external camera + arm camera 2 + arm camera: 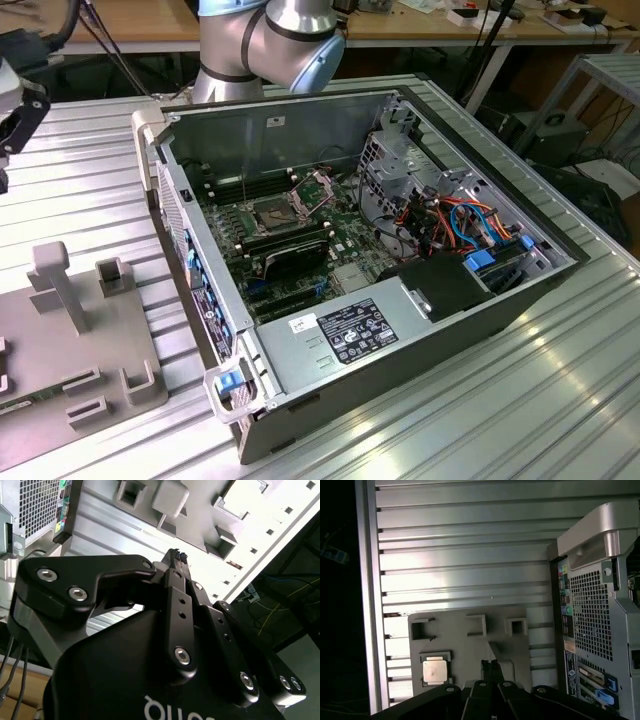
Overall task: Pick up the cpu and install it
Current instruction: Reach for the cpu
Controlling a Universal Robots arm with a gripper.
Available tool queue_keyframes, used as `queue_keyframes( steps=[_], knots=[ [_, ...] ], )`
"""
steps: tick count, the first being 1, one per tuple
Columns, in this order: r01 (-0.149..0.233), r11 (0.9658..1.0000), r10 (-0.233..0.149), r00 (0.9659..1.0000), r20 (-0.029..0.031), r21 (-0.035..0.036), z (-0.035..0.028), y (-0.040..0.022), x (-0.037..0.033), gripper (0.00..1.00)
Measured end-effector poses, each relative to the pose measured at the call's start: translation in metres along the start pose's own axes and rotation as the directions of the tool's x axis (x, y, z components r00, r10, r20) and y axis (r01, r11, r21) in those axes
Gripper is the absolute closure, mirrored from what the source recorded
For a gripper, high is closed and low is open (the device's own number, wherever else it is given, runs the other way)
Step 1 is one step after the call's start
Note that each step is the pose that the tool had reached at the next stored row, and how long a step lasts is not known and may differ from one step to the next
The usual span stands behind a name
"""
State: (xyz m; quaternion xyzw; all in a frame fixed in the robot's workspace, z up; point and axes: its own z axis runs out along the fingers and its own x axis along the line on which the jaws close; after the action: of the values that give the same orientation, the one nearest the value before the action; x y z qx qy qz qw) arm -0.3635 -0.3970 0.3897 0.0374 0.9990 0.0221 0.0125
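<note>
Ribbed metal counter [480, 400] is carrying an open computer case [300, 130] lying on its side. On the exterior view's left it is also carrying a grey plate [60, 350] with raised blocks and an upright post [55, 285].

I am holding my end effector [490, 666] over that plate, fingertips pressed together and gripping nothing. In the second wrist view my end effector [177, 560] is showing the same shut tips above the plate's pale pockets.

The cpu [434, 670] is sitting flat in a framed seat on the plate, silver face up, near my tips but apart from them. A small raised block [495, 647] is standing close by my tips, and the case's rear grille is rising just beside the plate.

Inside the case, the socket [278, 210] is lying with its metal frame raised, and orange and blue cables [460, 220] are crowding the exterior view's right.
</note>
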Motion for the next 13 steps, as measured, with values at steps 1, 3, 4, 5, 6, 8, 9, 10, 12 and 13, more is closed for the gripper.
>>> queue_keyframes(
  steps=[1, 3, 4, 5, 6, 8, 9, 10, 12, 13],
  knots=[
    [0.000, 1.0000, 0.000, 1.0000, 0.0001, -0.0001, 0.0000, -0.0002, 0.0033, 0.89],
    [0.000, 1.0000, 0.000, 1.0000, 0.0000, 0.0000, -0.0002, -0.0006, 0.0102, 0.89],
    [0.000, 1.0000, 0.000, 1.0000, 0.0000, -0.0001, -0.0002, -0.0009, 0.0167, 0.89],
    [0.000, 1.0000, 0.000, 1.0000, 0.0001, 0.0000, -0.0002, -0.0011, 0.0218, 0.89],
    [0.000, 1.0000, 0.000, 1.0000, 0.0001, -0.0001, -0.0001, -0.0014, 0.0276, 0.89],
    [0.000, 1.0000, 0.000, 1.0000, 0.0001, 0.0000, -0.0001, -0.0018, 0.0337, 0.89],
    [0.000, 1.0000, 0.000, 1.0000, 0.0001, 0.0000, 0.0000, -0.0020, 0.0375, 0.89],
    [0.000, 1.0000, 0.000, 1.0000, 0.0001, -0.0001, 0.0001, -0.0021, 0.0404, 0.89],
    [0.000, 1.0000, 0.000, 1.0000, 0.0001, 0.0000, 0.0002, -0.0023, 0.0460, 0.89],
    [0.000, 1.0000, 0.000, 1.0000, 0.0001, -0.0001, 0.0003, -0.0024, 0.0478, 0.89]
  ],
)
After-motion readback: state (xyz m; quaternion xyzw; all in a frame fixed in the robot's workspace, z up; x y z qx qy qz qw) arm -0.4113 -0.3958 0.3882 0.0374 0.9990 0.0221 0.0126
